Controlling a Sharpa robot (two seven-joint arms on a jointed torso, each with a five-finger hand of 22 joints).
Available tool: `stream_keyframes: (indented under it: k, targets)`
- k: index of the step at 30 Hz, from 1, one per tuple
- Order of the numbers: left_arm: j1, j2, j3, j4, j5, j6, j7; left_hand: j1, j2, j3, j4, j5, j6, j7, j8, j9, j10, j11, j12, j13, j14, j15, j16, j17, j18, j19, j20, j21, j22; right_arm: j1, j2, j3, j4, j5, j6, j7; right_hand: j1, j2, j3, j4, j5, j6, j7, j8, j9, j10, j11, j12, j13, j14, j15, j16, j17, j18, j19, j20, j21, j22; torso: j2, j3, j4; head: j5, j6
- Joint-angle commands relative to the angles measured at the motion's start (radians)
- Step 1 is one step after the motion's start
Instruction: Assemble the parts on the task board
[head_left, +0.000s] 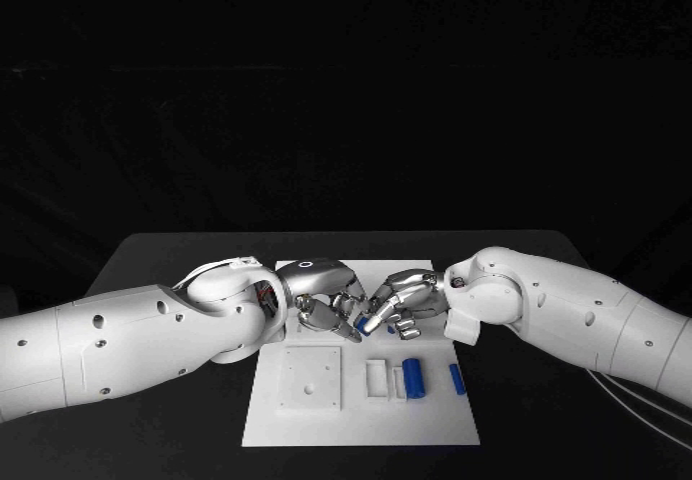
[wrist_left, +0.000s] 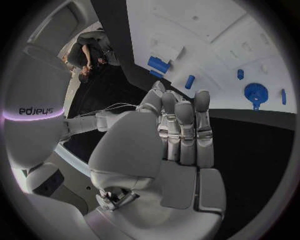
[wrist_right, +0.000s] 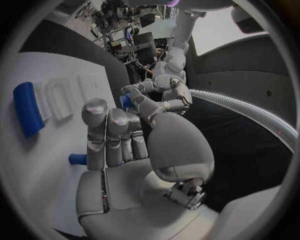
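Note:
The white task board (head_left: 361, 420) lies in the middle of the black table. Both hands meet above its far half. My right hand (head_left: 408, 300) pinches a small blue part (head_left: 364, 323) at its thumb tip; the right wrist view shows this part (wrist_right: 126, 102) just beyond my right hand (wrist_right: 119, 145), with the left hand (wrist_right: 167, 90) close behind it. My left hand (head_left: 320, 295) hangs next to the part. Its fingers (wrist_left: 178, 125) lie side by side with nothing in them. A blue cylinder (head_left: 414, 378) and a slim blue piece (head_left: 456, 378) lie on the board's right side.
A white raised block (head_left: 313, 378) and a small white holder (head_left: 375, 378) stand on the board. In the left wrist view a blue gear-like part (wrist_left: 255, 92) and other blue pieces (wrist_left: 158, 64) sit on the board (wrist_left: 212, 45). Bare black table flanks the board.

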Motion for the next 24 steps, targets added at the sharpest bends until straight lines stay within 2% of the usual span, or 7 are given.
stream_keyframes:
  k: [1,6,10,19,24]
  targets:
    - [0.000,0.001,0.000,0.002,-0.009,0.003,-0.005,0.001,0.016,0.002,-0.001,0.004,0.011,-0.001,0.001,0.001,-0.005,-0.002,0.007,0.002,-0.001,-0.005,0.004,0.000,0.006,-0.008,0.001,0.007,0.021,-0.001,0.002,-0.001,-0.002,0.007,0.031,0.010,-0.004,0.002,0.005,0.000,0.004,0.008,0.002,0.003,0.002,-0.006,0.001,0.003,0.000,-0.008,0.001,0.005,0.000,0.015,0.001,0.005,0.003,0.084,0.000,0.0004,0.0003,0.000,0.001]
    - [0.000,-0.001,0.000,0.001,-0.009,-0.010,-0.006,0.002,0.029,0.005,0.002,0.004,0.022,-0.004,0.002,0.002,-0.005,-0.003,0.007,0.002,0.001,-0.006,0.004,-0.001,0.006,-0.008,0.000,0.009,0.021,-0.001,0.002,-0.001,-0.004,0.006,0.035,0.008,-0.004,0.002,0.005,0.000,0.004,0.008,0.002,0.003,0.002,-0.006,0.001,0.003,0.000,-0.008,0.001,0.005,0.000,0.015,0.001,0.005,0.003,0.084,0.000,0.0001,-0.0003,0.000,0.001]
    - [0.000,-0.001,0.000,0.002,-0.006,-0.022,-0.005,-0.003,0.055,0.009,0.014,0.004,0.043,-0.011,0.002,0.002,-0.003,-0.006,0.007,0.001,0.004,-0.008,0.004,-0.001,0.006,-0.007,-0.002,0.011,0.021,-0.001,0.004,-0.002,-0.005,0.004,0.035,0.007,-0.004,0.002,0.005,0.000,0.004,0.008,0.002,0.003,0.002,-0.006,0.001,0.003,0.000,-0.008,0.001,0.005,0.000,0.015,0.001,0.005,0.003,0.084,0.000,0.0001,-0.0002,0.000,0.001]
    - [0.000,0.000,0.000,0.005,0.005,-0.028,0.002,-0.012,0.060,-0.003,0.029,0.002,0.072,-0.023,0.002,0.003,0.005,-0.010,0.005,0.000,0.008,-0.012,0.004,-0.001,0.002,-0.005,-0.005,0.013,0.020,-0.001,0.008,-0.004,-0.009,-0.001,0.034,0.006,-0.004,0.002,0.005,0.000,0.005,0.007,0.003,0.003,0.002,-0.008,0.001,0.001,0.000,-0.009,0.002,0.003,0.000,0.015,0.000,0.005,0.002,0.084,0.000,0.0003,0.0000,0.000,0.001]
    - [0.000,-0.002,0.000,0.005,0.007,-0.023,0.005,0.000,0.069,0.000,0.020,0.020,0.103,-0.030,0.003,0.005,0.008,-0.011,0.001,-0.001,0.008,-0.014,0.004,0.000,0.000,-0.006,-0.007,0.015,0.021,-0.001,0.008,-0.005,-0.010,-0.001,0.022,0.007,-0.004,0.001,0.005,0.000,0.006,0.006,0.003,0.002,0.002,-0.010,0.002,-0.001,-0.002,-0.010,0.002,0.002,-0.001,0.015,0.000,0.005,0.000,0.083,0.000,0.0002,-0.0003,0.000,0.002]
